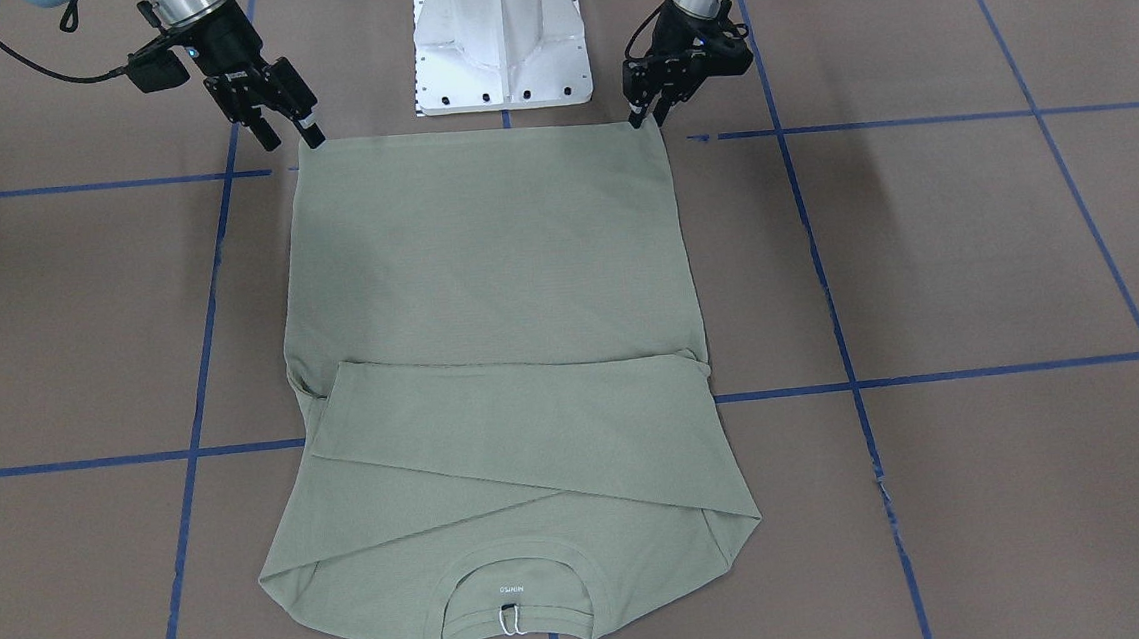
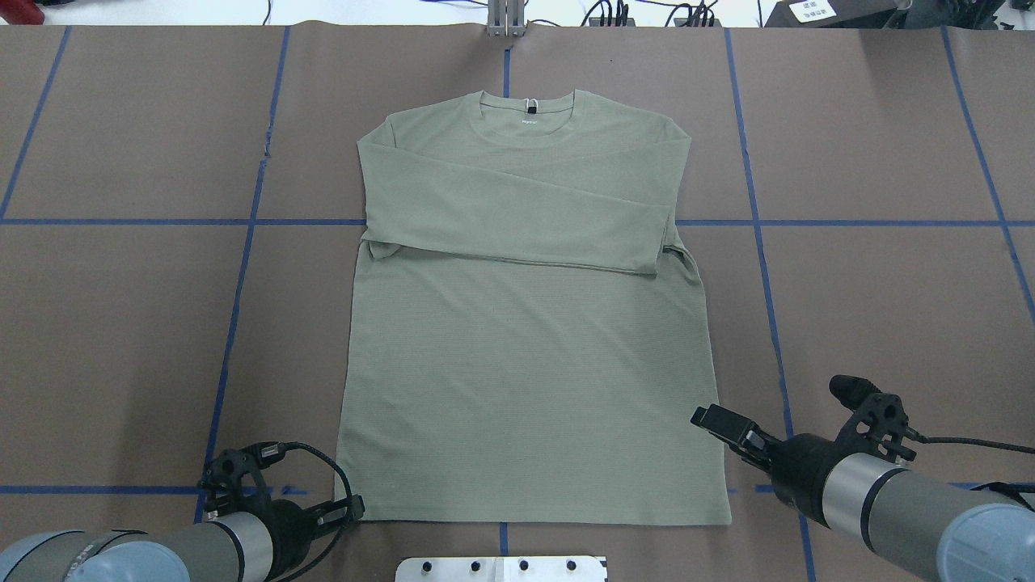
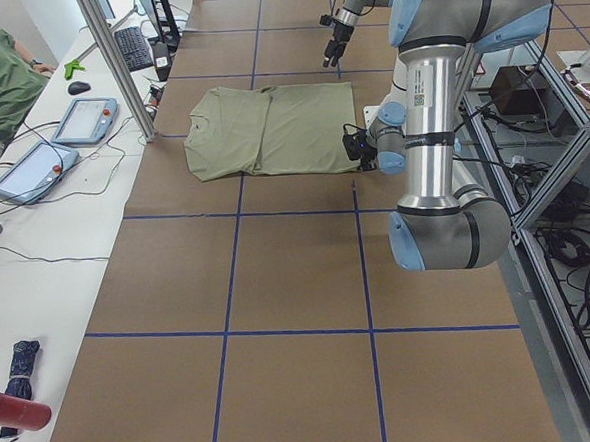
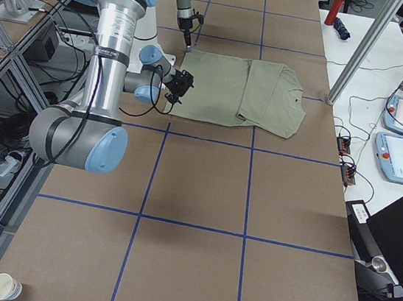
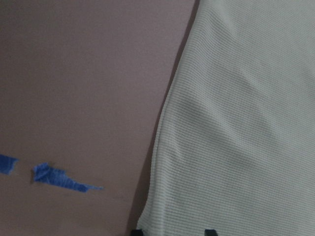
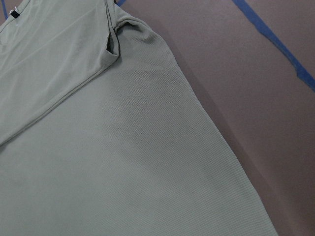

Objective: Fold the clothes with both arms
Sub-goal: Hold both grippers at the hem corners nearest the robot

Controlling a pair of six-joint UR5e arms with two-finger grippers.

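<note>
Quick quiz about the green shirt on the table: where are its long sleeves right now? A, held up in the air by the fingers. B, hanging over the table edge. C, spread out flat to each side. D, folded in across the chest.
D: in the overhead view both sleeves lie folded in across the chest of the shirt, one crossing over the other.

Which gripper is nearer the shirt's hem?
Left. The left gripper sits low, right at its hem corner of the shirt; the right gripper hangs by the opposite corner, but higher off the fabric.
</note>
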